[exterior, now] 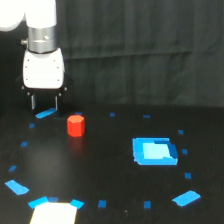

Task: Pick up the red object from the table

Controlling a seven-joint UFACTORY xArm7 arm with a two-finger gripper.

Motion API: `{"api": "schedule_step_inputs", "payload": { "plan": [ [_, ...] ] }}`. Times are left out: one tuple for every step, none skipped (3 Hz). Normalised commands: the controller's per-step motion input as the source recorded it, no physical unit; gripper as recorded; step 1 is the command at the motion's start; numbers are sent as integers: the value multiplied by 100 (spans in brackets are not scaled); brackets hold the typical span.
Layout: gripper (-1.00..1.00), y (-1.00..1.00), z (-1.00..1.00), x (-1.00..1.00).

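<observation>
The red object (76, 125), a small stubby red-orange block, stands upright on the black table (110, 165) left of centre. My gripper (45, 105) hangs from a white body at the upper left of the exterior view, above and to the left of the red object, apart from it. Its two dark fingers (33, 102) point down with a gap between them and nothing in that gap. The fingertips hover just over a blue tape strip (46, 113).
A large blue square patch (154, 151) lies to the right. A white patch (54, 214) sits at the bottom left edge. Small blue tape marks dot the table, with larger strips at the lower left (16, 187) and lower right (186, 198). A dark curtain hangs behind.
</observation>
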Motion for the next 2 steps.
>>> {"api": "schedule_step_inputs", "payload": {
  "plan": [
    [100,-100,-9,100],
    [6,-100,-34,63]
  ]
}}
